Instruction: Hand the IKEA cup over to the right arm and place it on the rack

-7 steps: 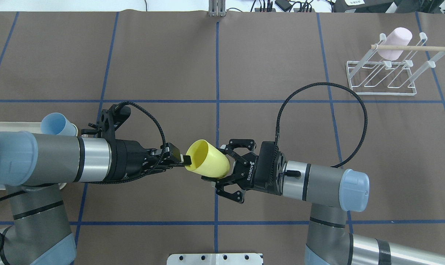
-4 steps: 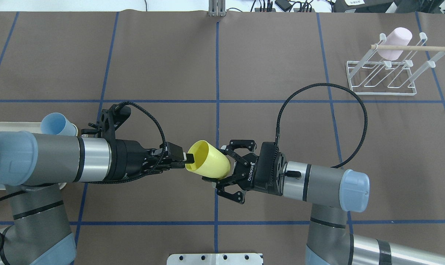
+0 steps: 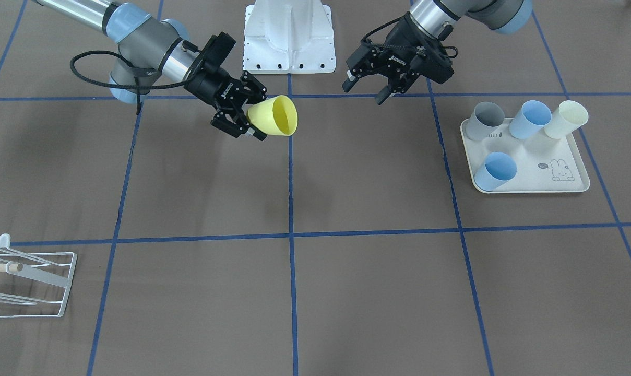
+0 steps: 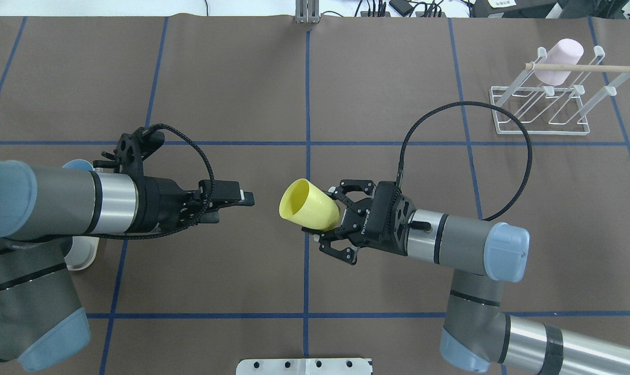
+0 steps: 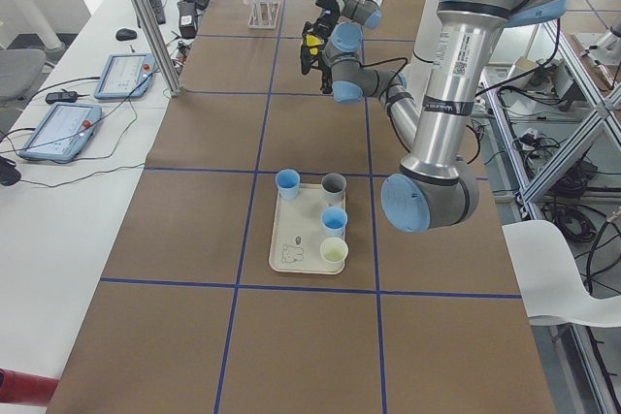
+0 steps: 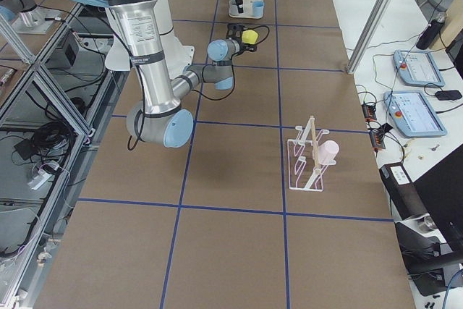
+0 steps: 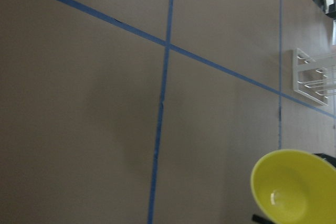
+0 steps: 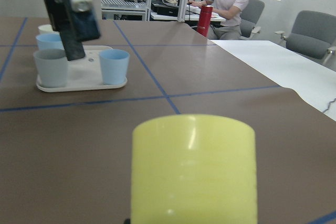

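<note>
The yellow IKEA cup (image 4: 307, 204) hangs on its side above the table's middle, its mouth turned toward my left arm. My right gripper (image 4: 329, 223) is shut on the cup's base end, with a finger on either side of the wall. In the front view the same cup (image 3: 273, 116) sits in the right gripper (image 3: 248, 119). My left gripper (image 4: 245, 199) stands apart from the rim, a short gap to its left. In the front view the left gripper (image 3: 366, 91) is open and holds nothing. The white wire rack (image 4: 541, 107) stands at the far right.
A pale pink cup (image 4: 559, 60) rests upside down on the rack behind its wooden dowel (image 4: 580, 66). A cream rabbit-print tray (image 3: 532, 175) with several blue, grey and cream cups lies near my left arm. A black cable (image 4: 466, 112) loops above the right wrist.
My left gripper let go of the cup's rim, opened and drew back to the left. My right gripper, shut on the cup, carried it slightly right and farther from the robot.
</note>
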